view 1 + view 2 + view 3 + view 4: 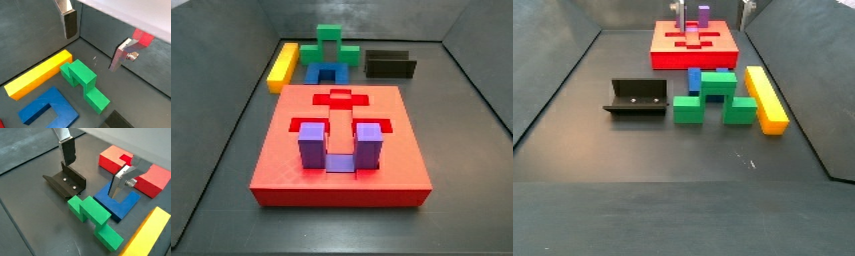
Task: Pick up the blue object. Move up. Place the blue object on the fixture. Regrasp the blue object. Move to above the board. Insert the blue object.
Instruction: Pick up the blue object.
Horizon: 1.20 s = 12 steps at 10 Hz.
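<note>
The gripper [93, 170] hung wide open and empty above the blue object [117, 201], positioned for pickup beside the fixture [65, 182].

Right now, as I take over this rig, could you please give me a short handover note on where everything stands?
Tool: open, empty, hovering above the pieces.
Dark blue U-shaped block: flat on the floor, close to the green stepped block, beside the long yellow bar.
Black L-shaped fixture: on the floor, empty.
Big red slotted board: a purple U-shaped block sits in it.
Done: nothing.
Left: pick, place on fixture, regrasp, insert.
</note>
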### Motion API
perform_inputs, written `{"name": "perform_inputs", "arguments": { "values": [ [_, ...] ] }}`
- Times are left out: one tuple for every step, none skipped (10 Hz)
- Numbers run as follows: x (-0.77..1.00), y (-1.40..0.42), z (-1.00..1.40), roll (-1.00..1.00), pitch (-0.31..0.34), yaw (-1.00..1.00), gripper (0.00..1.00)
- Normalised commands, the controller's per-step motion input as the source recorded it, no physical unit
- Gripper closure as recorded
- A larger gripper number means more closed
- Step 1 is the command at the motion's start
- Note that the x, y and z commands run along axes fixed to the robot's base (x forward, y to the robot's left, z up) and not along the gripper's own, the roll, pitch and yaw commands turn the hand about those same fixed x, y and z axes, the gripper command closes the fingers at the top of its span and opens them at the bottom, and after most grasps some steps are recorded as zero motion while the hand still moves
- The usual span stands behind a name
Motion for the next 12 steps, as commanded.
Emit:
{"name": "perform_inputs", "arguments": {
  "values": [
    [0.0,-0.14,-0.23,0.05,0.0,0.0,0.0],
    [0.0,-0.13,-0.22,0.05,0.0,0.0,0.0],
    [0.0,-0.13,-0.23,0.05,0.0,0.0,0.0],
    [0.0,-0.11,-0.23,0.04,0.0,0.0,0.0],
    [0.0,-0.12,-0.2,0.03,0.0,0.0,0.0],
    [0.0,-0.12,-0.2,0.03,0.0,0.0,0.0],
    [0.0,-0.11,-0.17,0.02,0.0,0.0,0.0],
    [0.0,-0.11,-0.18,0.03,0.0,0.0,0.0],
    [0.0,-0.09,-0.16,0.02,0.0,0.0,0.0],
    [0.0,-0.1,-0.17,0.02,0.0,0.0,0.0],
    [0.0,-0.1,-0.19,0.01,0.0,0.0,0.0],
    [0.0,-0.1,-0.17,0.0,0.0,0.0,0.0]
  ]
}}
